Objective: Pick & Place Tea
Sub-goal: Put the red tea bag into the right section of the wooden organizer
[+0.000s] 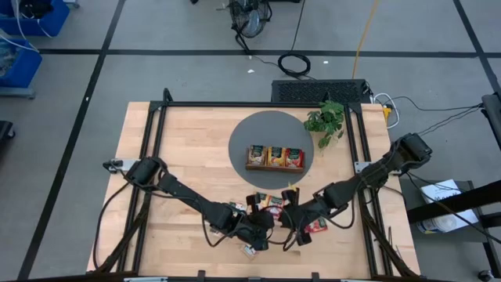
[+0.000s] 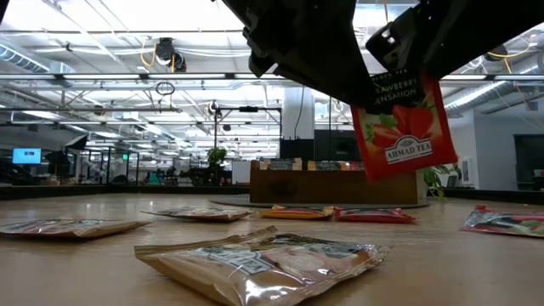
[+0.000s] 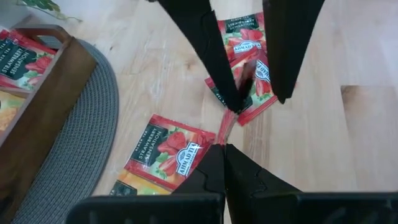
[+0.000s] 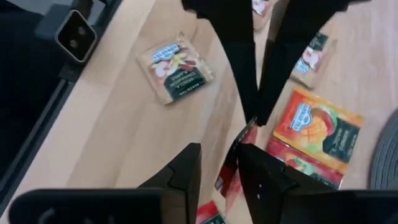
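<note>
Left tool (image 1: 270, 221), fingers pressed together, pinches the edge of a red strawberry packet (image 2: 405, 129) held upright above the desk (image 1: 188, 149) near its front edge. Right tool (image 1: 288, 223) meets it there, closing on the same packet, with loose packets (image 2: 259, 265) lying below.

Loose tea packets (image 1: 270, 202) crowd front (tray (image 1: 275, 158) behind).

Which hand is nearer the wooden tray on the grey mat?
Right, narrowly. The right hand sits below the tray, slightly to its right, closing on a red tea packet. The left hand sits a little farther down.
</note>
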You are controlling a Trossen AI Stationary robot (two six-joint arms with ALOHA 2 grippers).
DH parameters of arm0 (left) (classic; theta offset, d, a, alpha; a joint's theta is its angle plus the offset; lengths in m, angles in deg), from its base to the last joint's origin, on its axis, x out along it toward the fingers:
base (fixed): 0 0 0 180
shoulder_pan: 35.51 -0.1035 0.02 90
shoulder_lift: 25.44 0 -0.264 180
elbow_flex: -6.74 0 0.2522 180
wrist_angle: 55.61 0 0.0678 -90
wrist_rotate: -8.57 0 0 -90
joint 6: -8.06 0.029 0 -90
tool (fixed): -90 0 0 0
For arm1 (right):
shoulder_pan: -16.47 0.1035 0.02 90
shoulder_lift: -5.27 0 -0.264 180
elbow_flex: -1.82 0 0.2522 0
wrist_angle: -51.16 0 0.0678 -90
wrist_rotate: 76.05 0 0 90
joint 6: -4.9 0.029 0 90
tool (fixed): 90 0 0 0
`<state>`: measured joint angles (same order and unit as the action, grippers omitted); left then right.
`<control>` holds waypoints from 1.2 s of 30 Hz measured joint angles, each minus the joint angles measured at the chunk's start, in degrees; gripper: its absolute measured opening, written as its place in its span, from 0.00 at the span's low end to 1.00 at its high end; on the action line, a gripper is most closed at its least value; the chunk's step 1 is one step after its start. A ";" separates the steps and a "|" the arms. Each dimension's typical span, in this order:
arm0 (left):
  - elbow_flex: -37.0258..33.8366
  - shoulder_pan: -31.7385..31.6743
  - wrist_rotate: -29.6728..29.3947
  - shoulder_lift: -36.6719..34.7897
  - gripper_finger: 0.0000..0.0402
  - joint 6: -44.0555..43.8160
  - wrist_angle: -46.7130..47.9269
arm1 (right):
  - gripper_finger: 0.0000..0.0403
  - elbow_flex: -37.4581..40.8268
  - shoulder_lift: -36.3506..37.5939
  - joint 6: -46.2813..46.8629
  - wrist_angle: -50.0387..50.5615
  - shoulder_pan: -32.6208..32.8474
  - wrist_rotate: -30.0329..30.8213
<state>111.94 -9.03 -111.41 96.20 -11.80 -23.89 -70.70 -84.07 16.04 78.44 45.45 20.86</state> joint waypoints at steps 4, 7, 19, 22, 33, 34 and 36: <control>0.00 -0.27 0.00 0.00 0.00 0.05 -0.09 | 0.21 0.00 -0.31 0.20 0.30 -0.54 0.01; 0.00 -0.25 0.00 0.00 0.00 0.10 -0.13 | 0.17 0.00 -0.31 0.19 0.53 -0.68 0.42; 0.00 -0.12 -1.40 0.00 0.06 0.15 -0.57 | 0.00 0.00 -0.31 -0.05 3.75 -0.77 5.23; 0.00 0.60 -1.58 -0.32 0.15 2.38 -0.39 | 0.00 0.13 -0.31 -1.28 3.91 -0.79 5.32; 0.02 9.61 -4.24 -2.03 0.41 -1.30 5.92 | 0.00 10.37 7.97 -3.83 3.34 -4.26 11.69; 0.02 10.59 -4.85 -2.03 0.41 -1.78 5.75 | 0.00 11.66 10.07 -4.44 3.09 -5.17 12.41; 0.02 12.34 -6.95 -2.01 0.40 -1.76 5.17 | 0.00 13.94 14.60 -6.02 1.41 -6.94 13.42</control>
<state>111.97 3.32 -118.36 94.19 -13.57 -18.72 -56.77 -69.47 10.02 79.85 38.51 34.28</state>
